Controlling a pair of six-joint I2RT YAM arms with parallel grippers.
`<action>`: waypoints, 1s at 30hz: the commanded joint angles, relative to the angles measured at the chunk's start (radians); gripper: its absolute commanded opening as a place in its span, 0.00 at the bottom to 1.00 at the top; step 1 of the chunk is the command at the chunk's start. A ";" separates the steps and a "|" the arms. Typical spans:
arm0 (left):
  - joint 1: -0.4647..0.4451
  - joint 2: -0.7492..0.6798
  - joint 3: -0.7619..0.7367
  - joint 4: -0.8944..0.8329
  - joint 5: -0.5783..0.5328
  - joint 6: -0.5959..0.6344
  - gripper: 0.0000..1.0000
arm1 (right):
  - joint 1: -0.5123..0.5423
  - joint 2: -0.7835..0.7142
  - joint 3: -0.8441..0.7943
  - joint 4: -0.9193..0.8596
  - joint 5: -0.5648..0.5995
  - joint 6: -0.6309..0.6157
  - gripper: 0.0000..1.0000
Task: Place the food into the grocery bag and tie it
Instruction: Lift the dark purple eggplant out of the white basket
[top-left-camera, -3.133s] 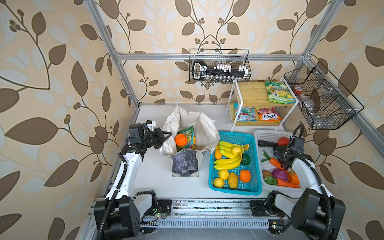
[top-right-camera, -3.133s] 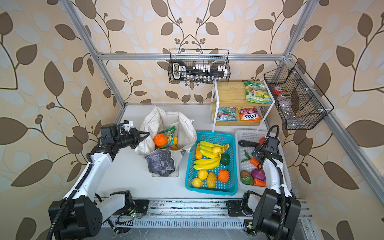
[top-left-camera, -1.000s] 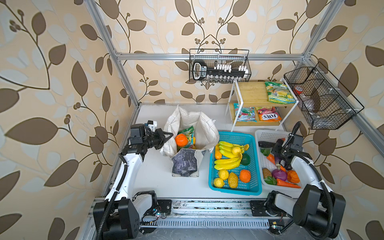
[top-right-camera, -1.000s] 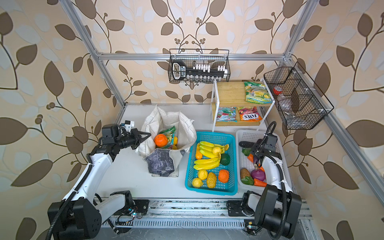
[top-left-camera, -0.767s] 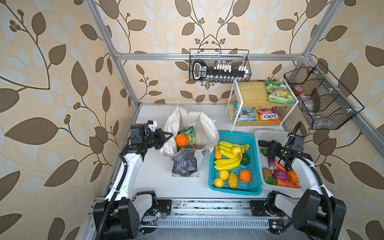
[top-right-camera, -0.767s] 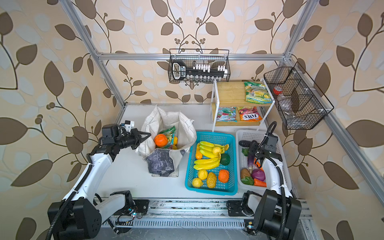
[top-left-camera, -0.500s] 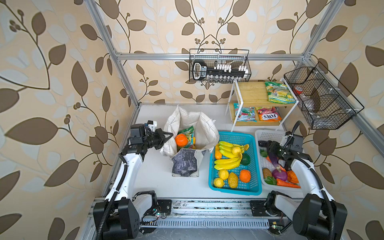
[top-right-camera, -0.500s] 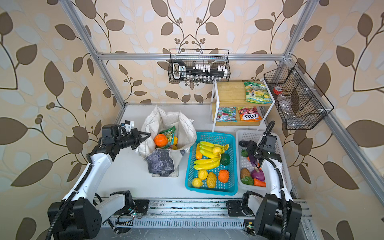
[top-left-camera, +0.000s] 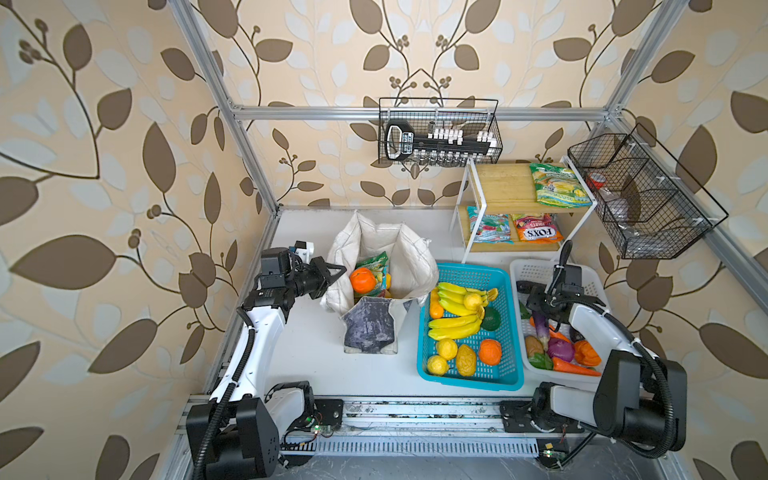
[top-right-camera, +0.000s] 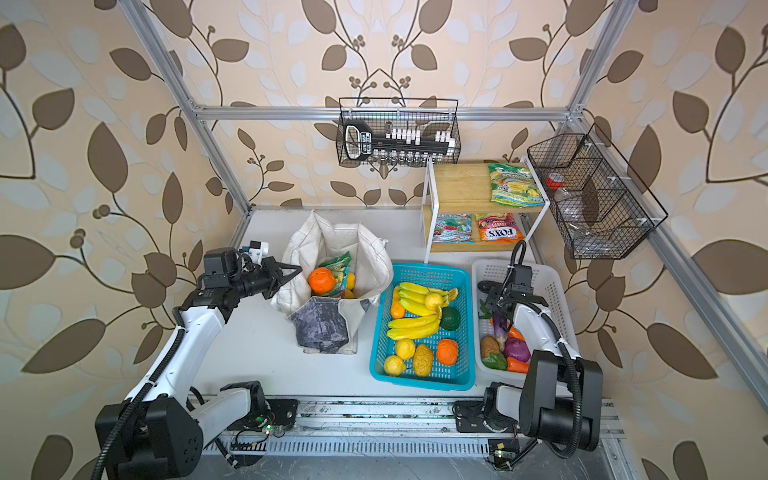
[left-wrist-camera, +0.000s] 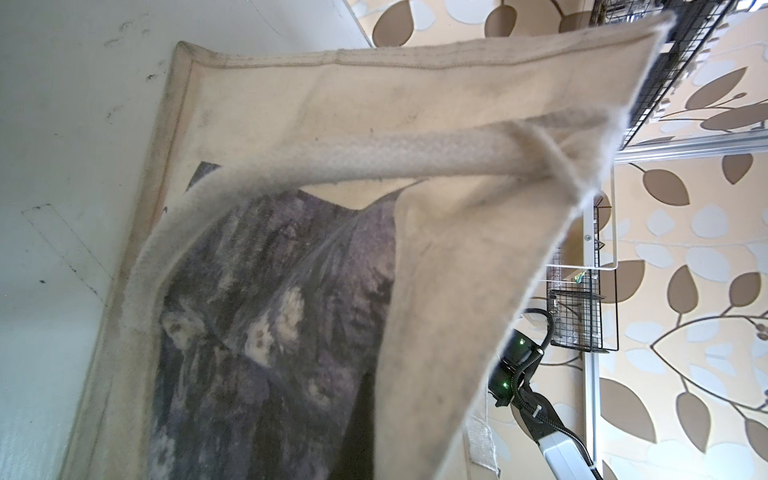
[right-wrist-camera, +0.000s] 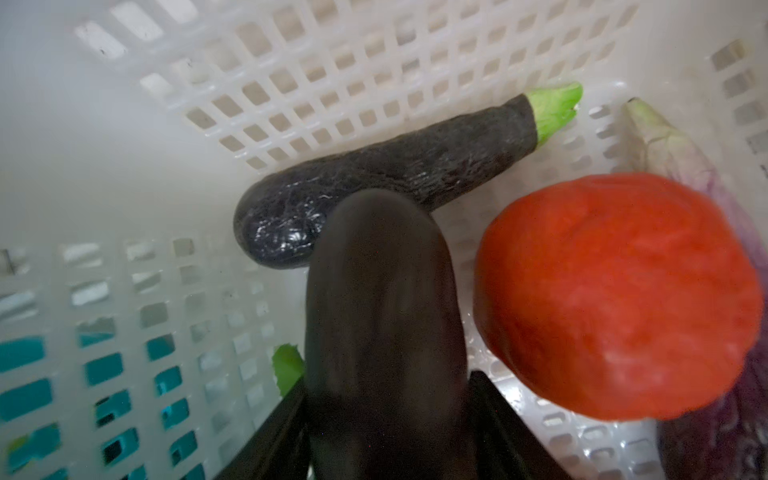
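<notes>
One packet (top-left-camera: 538, 233) reads "FOX'S"; left gripper (top-left-camera: 338, 269) clenches, seemingly, the grocery bag (top-left-camera: 415, 266); right gripper (top-left-camera: 539, 307) grasps eggplant (right-wrist-camera: 382, 311).

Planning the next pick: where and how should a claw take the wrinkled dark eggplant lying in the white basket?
Probably across its thick middle, from above, jaws straddling the width: the wrinkled eggplant lies flat on the white basket floor, narrowing toward its green stem.

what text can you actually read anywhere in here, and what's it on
"FOX'S": on the orange packet, clear in both top views.
Finer print above that brand: too small to be sure of.
Green packet, blue packet, bagged packet, black tool: printing there, too small or blurred to read.
Wrist views: no text.
</notes>
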 joint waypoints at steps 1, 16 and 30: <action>0.001 -0.004 0.020 -0.003 0.032 0.018 0.00 | 0.003 0.008 -0.005 0.024 0.017 -0.016 0.56; 0.002 0.000 0.018 -0.002 0.032 0.014 0.00 | -0.022 -0.187 0.002 -0.040 -0.089 0.006 0.45; 0.002 0.007 0.015 0.000 0.029 0.011 0.00 | 0.011 -0.396 0.023 -0.110 -0.227 0.039 0.43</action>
